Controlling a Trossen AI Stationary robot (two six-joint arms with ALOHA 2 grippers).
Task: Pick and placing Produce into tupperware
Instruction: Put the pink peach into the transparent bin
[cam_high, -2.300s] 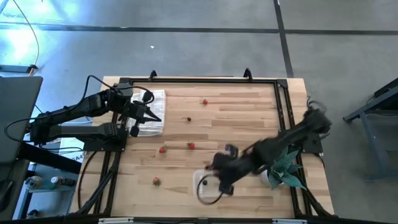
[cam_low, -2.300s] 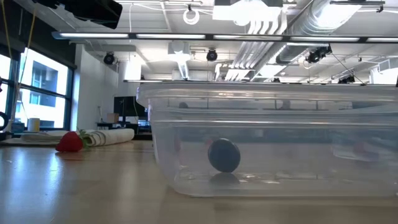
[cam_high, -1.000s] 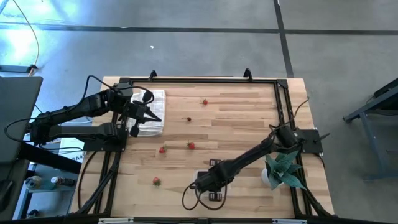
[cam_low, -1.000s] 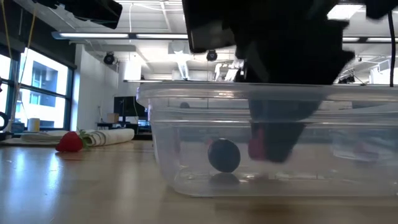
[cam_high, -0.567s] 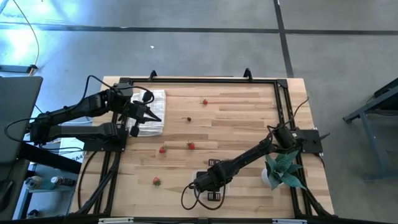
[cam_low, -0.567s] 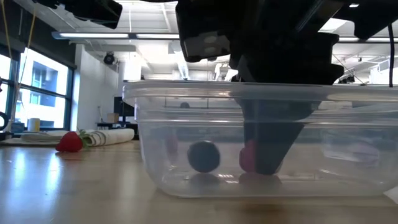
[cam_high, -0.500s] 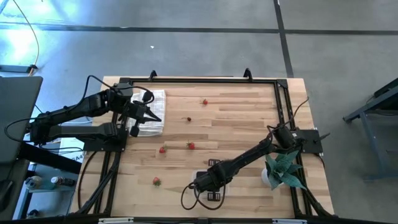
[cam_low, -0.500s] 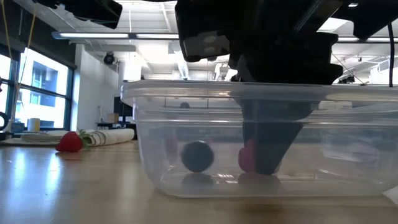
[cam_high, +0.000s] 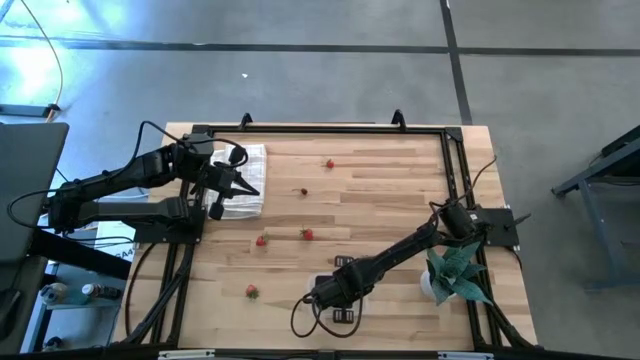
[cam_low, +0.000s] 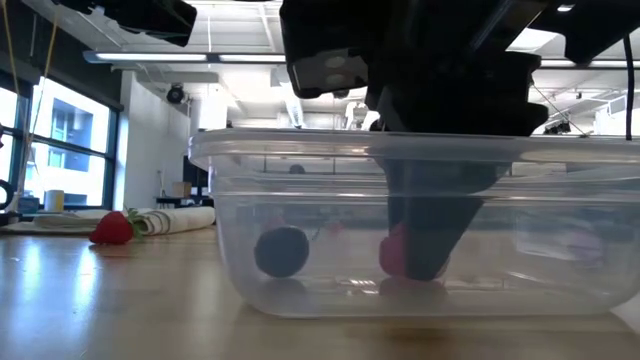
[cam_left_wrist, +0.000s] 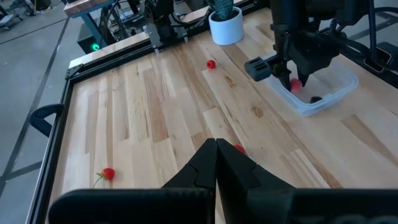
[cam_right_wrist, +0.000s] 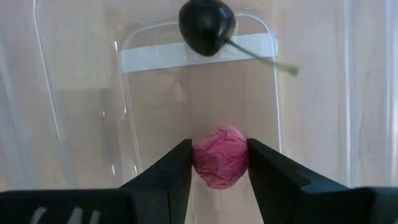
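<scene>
The clear tupperware (cam_low: 300, 150) stands near the table's front edge, right of centre. My right gripper (cam_right_wrist: 219, 149) reaches down into it, shut on a pink-red round piece of produce (cam_right_wrist: 220, 165). A dark berry with a stem (cam_right_wrist: 206, 26) lies on the tupperware's floor beside it. Several small red pieces (cam_high: 261, 240) and one dark piece (cam_high: 304, 191) lie scattered on the wood. My left gripper (cam_high: 245, 187) hovers shut over the white cloth at the far left. My right gripper pinches the pink-red piece by two opposite sides (cam_right_wrist: 198, 163) between its two fingers (cam_right_wrist: 177, 163). The fingers come from above, pointing steeply down into the tupperware. The piece (cam_low: 398, 255) sits low inside, close to the floor; whether it rests there I cannot tell.
A teal spiky plant in a white pot (cam_high: 450, 272) stands at the table's right edge, close to my right arm. The white cloth (cam_high: 243, 175) lies at the far left. A black frame (cam_high: 455, 170) runs along the table's edges.
My right gripper has come down from well above into the tupperware with the pink-red piece and then kept still. The tupperware has slid slightly toward the table's left edge. The dark berry has rolled along its floor toward the left, away from the gripper.
</scene>
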